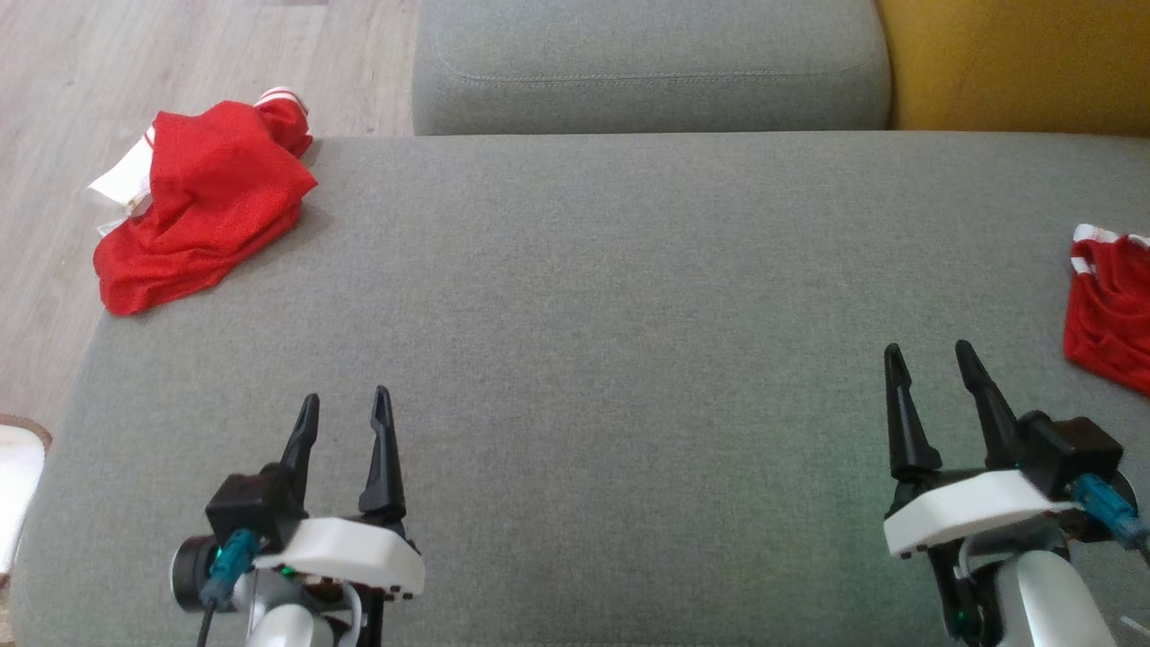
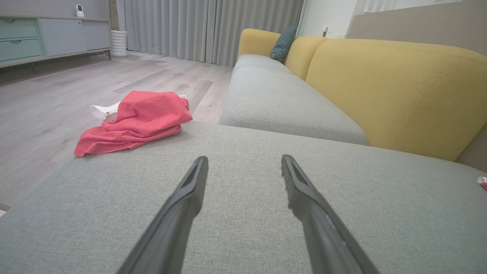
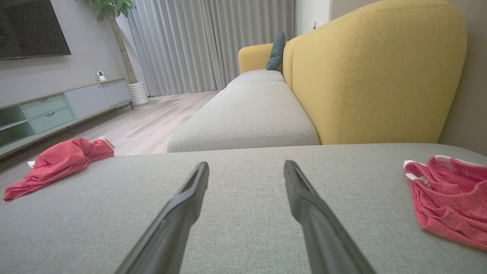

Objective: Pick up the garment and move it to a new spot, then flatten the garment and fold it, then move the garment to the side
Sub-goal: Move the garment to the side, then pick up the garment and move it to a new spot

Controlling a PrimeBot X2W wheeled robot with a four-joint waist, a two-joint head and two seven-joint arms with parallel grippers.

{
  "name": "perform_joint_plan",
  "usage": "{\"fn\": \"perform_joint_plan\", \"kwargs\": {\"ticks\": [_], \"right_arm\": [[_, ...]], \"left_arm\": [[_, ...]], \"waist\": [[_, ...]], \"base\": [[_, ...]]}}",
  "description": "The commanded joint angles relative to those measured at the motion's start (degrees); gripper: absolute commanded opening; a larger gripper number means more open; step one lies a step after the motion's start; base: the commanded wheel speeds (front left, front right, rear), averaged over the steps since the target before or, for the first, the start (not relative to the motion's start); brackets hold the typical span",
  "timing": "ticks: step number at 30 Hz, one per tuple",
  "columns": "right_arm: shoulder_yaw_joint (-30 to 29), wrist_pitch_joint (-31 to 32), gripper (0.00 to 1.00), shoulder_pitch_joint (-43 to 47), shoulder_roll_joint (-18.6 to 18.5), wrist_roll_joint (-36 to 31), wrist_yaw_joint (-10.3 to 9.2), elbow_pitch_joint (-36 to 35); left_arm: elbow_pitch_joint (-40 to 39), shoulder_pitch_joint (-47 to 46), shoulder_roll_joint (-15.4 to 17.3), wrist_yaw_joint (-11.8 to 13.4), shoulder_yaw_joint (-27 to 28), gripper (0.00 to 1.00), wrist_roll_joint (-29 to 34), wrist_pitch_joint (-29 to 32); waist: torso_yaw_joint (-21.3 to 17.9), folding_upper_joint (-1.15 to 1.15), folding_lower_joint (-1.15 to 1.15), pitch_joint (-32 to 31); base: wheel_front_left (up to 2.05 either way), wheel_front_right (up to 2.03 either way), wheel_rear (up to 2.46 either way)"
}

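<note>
The two long dark fingers (image 1: 384, 449) of the left gripper (image 1: 346, 393) stand apart with nothing between them, low over the near left part of the broad grey fabric sofa seat (image 1: 584, 296). The right gripper (image 1: 927, 344) sits at the near right, and its fingers (image 1: 901, 422) are likewise spread and hold nothing. In both wrist views only bare grey fabric lies between the fingertips; whether they touch the seat cannot be told.

Well ahead of the left gripper and to its left, a crumpled red garment with white trim (image 1: 202, 207) lies heaped on the seat's far left corner, its left part spilling past the edge over the pale wooden floor (image 1: 180, 54). A second red garment with a white-striped edge (image 1: 1110, 314) lies bunched on the seat near the right gripper, to its right, apart from the fingers and cut off by the head view's edge.

Beyond the seat sit another grey seat cushion (image 1: 647, 63) and the mustard-yellow upholstered sofa back (image 1: 1015, 63).
</note>
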Motion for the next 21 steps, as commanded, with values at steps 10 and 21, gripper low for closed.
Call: {"fn": "perform_joint_plan", "kwargs": {"ticks": [10,21], "right_arm": [[0.9,-0.3,1.00,-0.6,-0.2,0.2,0.37,-2.1],[0.8,-0.7,1.00,1.2,-0.2,-0.1,0.37,-3.4]], "left_arm": [[-1.5,-1.9,-0.2,-0.7,2.1,1.00,0.9,-0.7],[-1.0,-2.5,-0.3,-1.2,1.4,1.00,1.4,-0.7]], "waist": [[0.0,0.00,0.01,-0.1],[11.3,0.00,0.01,-0.9]], "base": [[0.00,0.00,0.00],[0.00,0.00,0.00]]}}
